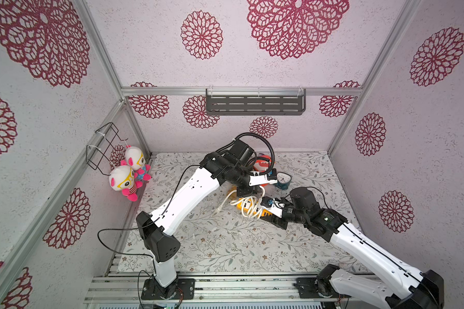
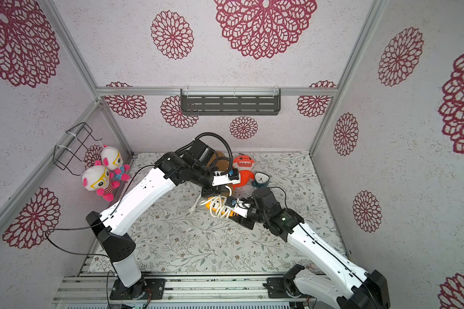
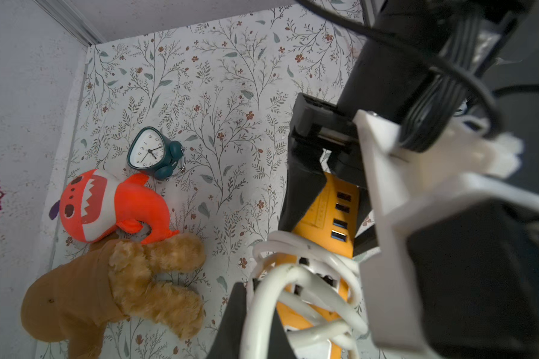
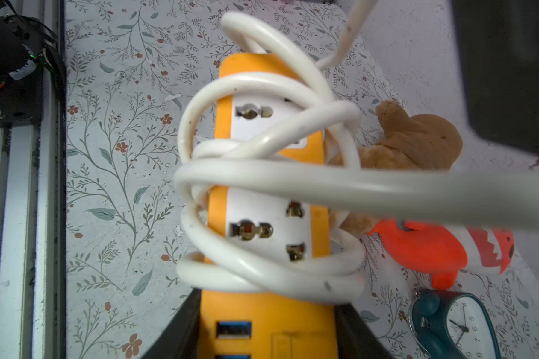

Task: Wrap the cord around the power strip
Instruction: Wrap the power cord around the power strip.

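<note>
Orange-yellow power strip (image 4: 263,310) over the table (image 1: 225,246) centre, right gripper (image 4: 266,332) clamped on its USB end.
White cord (image 4: 262,273) looped round it; left gripper (image 1: 246,191) pinches cord raised above the strip.

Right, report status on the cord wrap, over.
Right end effector shut on the power strip. Left end effector shut on the cord. Cord looped around strip several times, plug loose. Clock nearby, not blocking.

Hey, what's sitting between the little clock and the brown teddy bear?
The orange shark toy lies between the clock and the teddy bear. Both wrist views show it.
</note>
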`<state>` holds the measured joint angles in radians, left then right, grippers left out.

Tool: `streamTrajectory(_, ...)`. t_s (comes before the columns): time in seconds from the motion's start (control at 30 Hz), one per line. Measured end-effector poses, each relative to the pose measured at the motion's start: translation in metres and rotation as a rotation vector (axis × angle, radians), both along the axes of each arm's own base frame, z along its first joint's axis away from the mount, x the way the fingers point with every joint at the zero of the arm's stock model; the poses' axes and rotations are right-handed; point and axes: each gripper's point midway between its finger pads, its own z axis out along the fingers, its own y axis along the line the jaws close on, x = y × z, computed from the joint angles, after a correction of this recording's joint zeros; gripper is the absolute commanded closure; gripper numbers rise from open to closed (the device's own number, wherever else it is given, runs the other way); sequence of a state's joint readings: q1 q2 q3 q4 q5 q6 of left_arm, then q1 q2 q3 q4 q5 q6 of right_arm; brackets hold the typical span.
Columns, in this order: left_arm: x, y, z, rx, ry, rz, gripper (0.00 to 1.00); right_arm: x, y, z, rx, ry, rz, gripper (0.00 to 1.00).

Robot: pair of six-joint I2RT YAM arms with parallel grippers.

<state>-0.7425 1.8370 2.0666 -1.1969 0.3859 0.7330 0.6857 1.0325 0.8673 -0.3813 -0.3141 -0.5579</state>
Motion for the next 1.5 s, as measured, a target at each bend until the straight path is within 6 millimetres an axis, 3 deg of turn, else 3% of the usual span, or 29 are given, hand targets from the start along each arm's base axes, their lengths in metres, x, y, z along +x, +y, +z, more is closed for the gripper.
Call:
streamTrajectory(0.2,0.024,0.013,0.000,-0.024,0.003,0.047,0.84,-0.007,0.008,0.018,0.081,-0.071,0.040,1.00)
streamTrajectory(0.33,0.040,0.017,-0.018,-0.038,0.011,0.082,0.79,-0.016,0.012,0.039,0.147,-0.112,0.077,1.00)
streamTrajectory(0.43,0.043,0.014,-0.028,-0.078,0.060,0.087,0.76,-0.022,0.015,0.048,0.180,-0.122,0.103,1.00)
streamTrajectory(0.7,0.053,0.001,-0.023,-0.283,0.181,0.091,0.68,-0.028,0.020,0.078,0.286,-0.181,0.135,1.00)
streamTrajectory(0.87,0.051,-0.010,-0.056,-0.379,0.323,0.123,0.56,-0.030,0.019,0.104,0.359,-0.256,0.134,1.00)
streamTrajectory(1.07,0.045,-0.010,-0.100,-0.477,0.439,0.222,0.46,-0.028,0.020,0.106,0.372,-0.252,0.126,1.00)
streamTrajectory(1.3,0.047,-0.015,-0.085,-0.648,0.398,0.249,0.43,-0.026,0.020,0.108,0.386,-0.222,0.106,1.00)
streamTrajectory(1.5,0.042,-0.032,-0.078,-0.740,0.400,0.224,0.43,-0.023,0.021,0.126,0.411,-0.227,0.100,1.00)
